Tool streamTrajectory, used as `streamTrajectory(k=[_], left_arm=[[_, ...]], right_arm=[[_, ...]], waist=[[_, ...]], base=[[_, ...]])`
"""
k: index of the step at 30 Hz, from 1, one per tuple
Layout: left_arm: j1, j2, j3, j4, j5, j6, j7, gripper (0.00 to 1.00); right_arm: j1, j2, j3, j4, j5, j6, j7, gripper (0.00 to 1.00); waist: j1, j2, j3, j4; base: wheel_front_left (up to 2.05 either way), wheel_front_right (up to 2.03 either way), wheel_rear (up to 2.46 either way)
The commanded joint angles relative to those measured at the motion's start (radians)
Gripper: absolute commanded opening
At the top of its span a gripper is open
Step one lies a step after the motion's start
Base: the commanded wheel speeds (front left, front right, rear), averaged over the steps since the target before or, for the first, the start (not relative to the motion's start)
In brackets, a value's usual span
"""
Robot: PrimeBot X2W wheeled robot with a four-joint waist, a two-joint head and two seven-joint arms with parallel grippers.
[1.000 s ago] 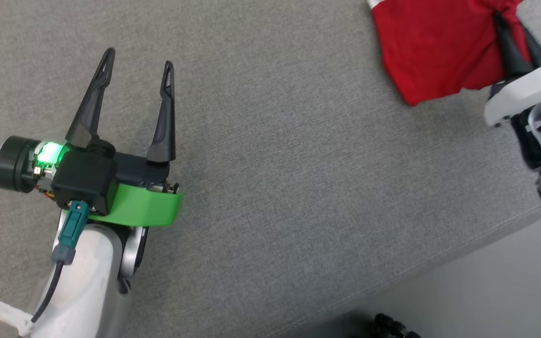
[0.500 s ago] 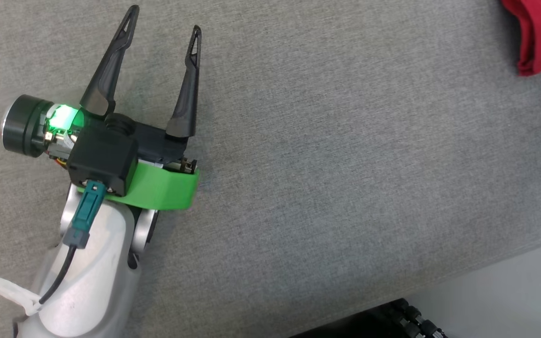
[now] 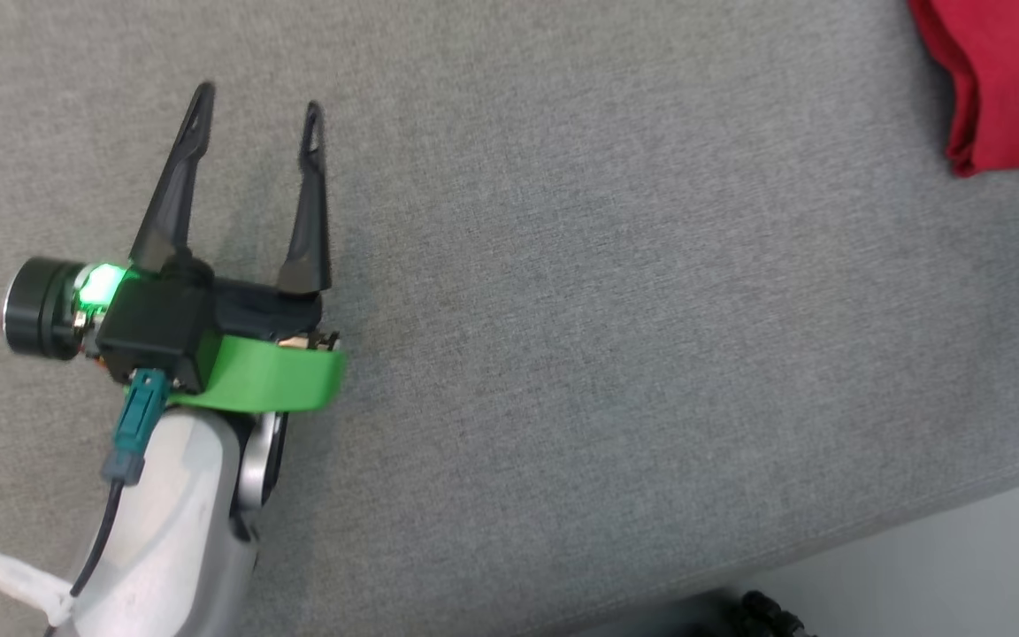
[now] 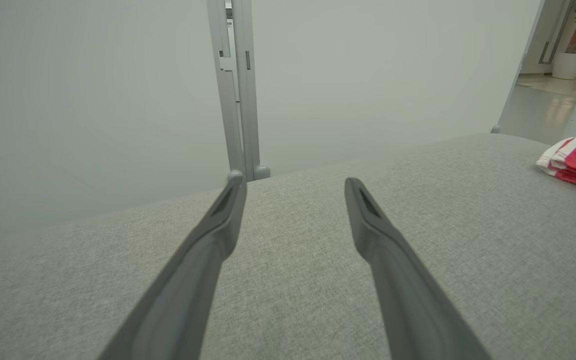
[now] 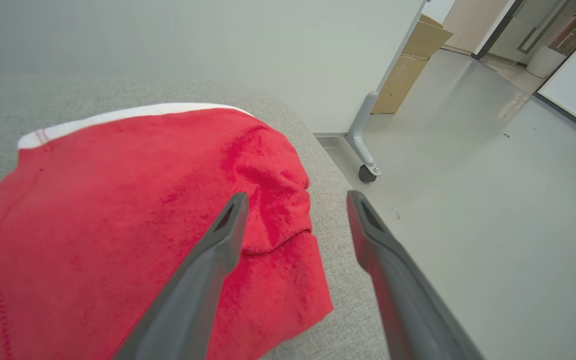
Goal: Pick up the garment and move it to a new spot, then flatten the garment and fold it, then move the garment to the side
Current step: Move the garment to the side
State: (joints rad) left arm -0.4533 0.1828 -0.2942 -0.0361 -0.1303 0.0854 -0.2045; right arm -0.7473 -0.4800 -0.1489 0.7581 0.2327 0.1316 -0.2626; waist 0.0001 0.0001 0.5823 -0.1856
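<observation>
Whereas a second ago the right pincer (image 5: 296,196) pinched the red garment (image 5: 118,210), its jaws now stand apart and empty. The red garment lies folded at the right edge of the grey cushion (image 3: 607,310). The left pincer (image 3: 258,99) is open, idle, well apart. Judgement: the move to the side looks done.

Garment (image 5: 118,210): red fuzzy terry cloth. Grey surface (image 3: 607,354): matt woven fabric. Left gripper (image 3: 257,99): matt dark plastic.

The garment (image 3: 1014,80) lies at the worktop's (image 3: 607,310) right end, near its edge; the left end effector (image 3: 257,99) sits well left of it.
</observation>
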Motion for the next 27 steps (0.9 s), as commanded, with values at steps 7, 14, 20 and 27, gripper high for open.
streamTrajectory(k=[7, 14, 20, 27], left_arm=[[0.144, 0.017, 0.056, 0.022, -0.05, 0.05, -0.008, 1.0], [0.232, 0.005, 0.078, 0.054, -0.091, 0.068, -0.021, 1.0], [0.279, -0.009, 0.082, 0.094, -0.118, 0.069, -0.033, 1.0], [0.328, -0.01, 0.091, 0.136, -0.138, 0.068, -0.047, 1.0]], right_arm=[[0.273, 0.197, -0.082, -0.31, -0.066, -0.002, -0.002, 1.0], [0.461, 0.331, -0.044, -0.506, -0.08, -0.002, -0.002, 1.0], [0.568, 0.383, 0.01, -0.611, -0.09, -0.002, 0.015, 1.0], [0.645, 0.405, 0.074, -0.721, -0.11, -0.002, 0.071, 1.0]], waist=[[-0.0001, -0.0001, -0.197, -0.001], [-0.0001, -0.0001, -0.284, 0.047], [-0.0001, -0.0001, -0.346, 0.109], [-0.0001, -0.0001, -0.408, 0.163]], base=[[0.0, 0.0, 0.0], [0.0, 0.0, 0.0], [0.0, 0.0, 0.0], [0.0, 0.0, 0.0]])
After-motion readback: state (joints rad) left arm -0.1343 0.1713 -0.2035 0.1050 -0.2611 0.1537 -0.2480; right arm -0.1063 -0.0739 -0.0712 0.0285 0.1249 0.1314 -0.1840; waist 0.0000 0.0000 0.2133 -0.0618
